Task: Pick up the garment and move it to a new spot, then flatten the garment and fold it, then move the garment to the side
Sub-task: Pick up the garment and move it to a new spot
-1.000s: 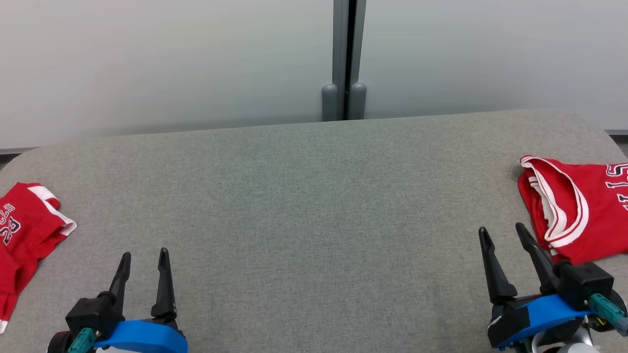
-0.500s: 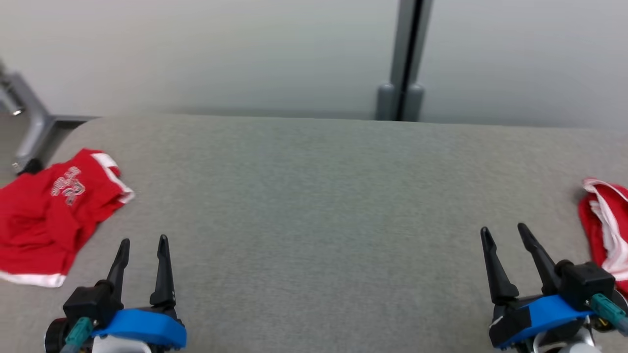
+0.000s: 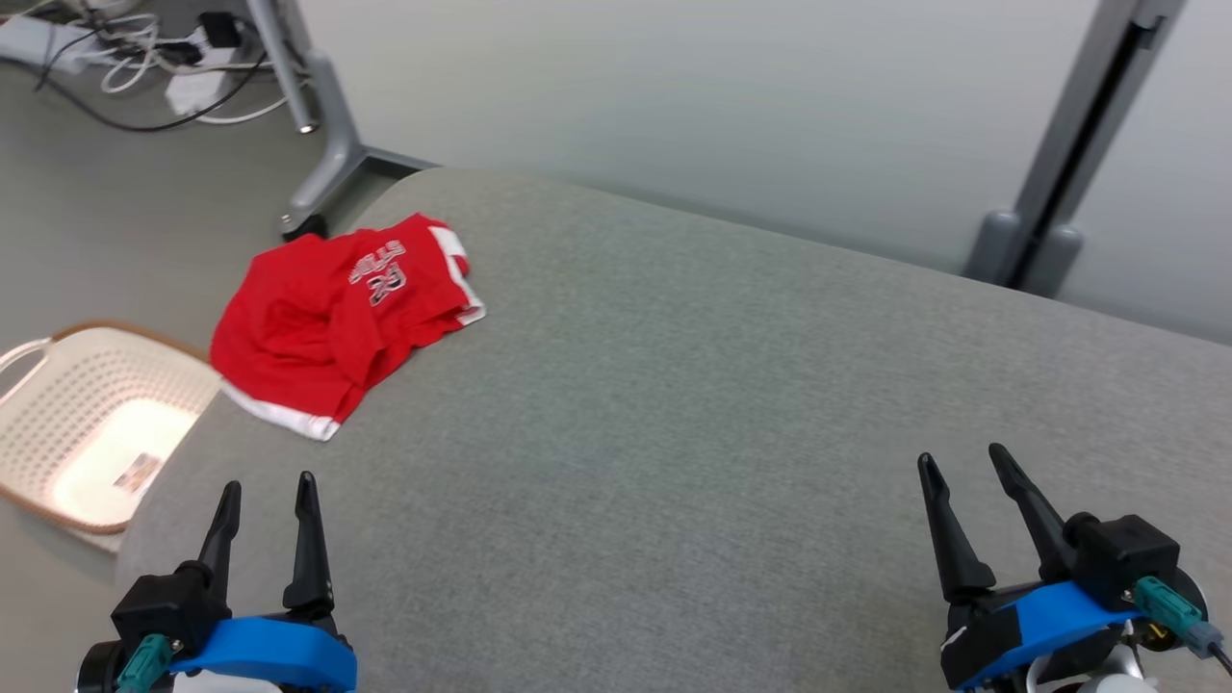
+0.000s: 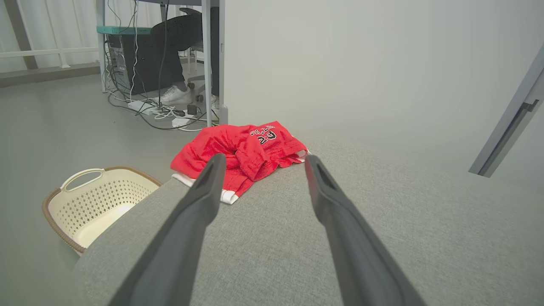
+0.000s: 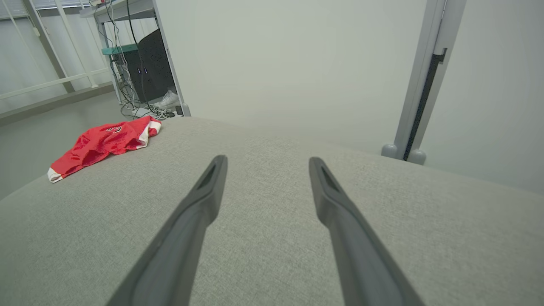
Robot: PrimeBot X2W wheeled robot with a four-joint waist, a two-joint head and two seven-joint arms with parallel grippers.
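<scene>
Garment: Your red garment (image 3: 337, 318) lies bunched on the far left corner of the grey table (image 3: 674, 404). Its white hem is close to the edge, above a pale basket (image 3: 67, 414) that stands on the floor beside the table.
Progress: Nothing of the job reads as done. The garment is crumpled, unfolded and untouched, so by the look of it you have the pick-up, the move, the flattening, the fold and the final shift aside all ahead of you.
Left arm: The left gripper (image 3: 269, 483) sits at the near left edge of the table. Its fingers point toward the garment, well apart from it, and the jaws are spread wide on nothing.
Right arm: The right gripper (image 3: 961, 454) sits at the near right over bare table with its fingers leaning slightly left. Its jaws are spread wide and empty, and it is the farther of the two from the garment.
Reach: The left arm looks better placed to reach the garment first.
</scene>
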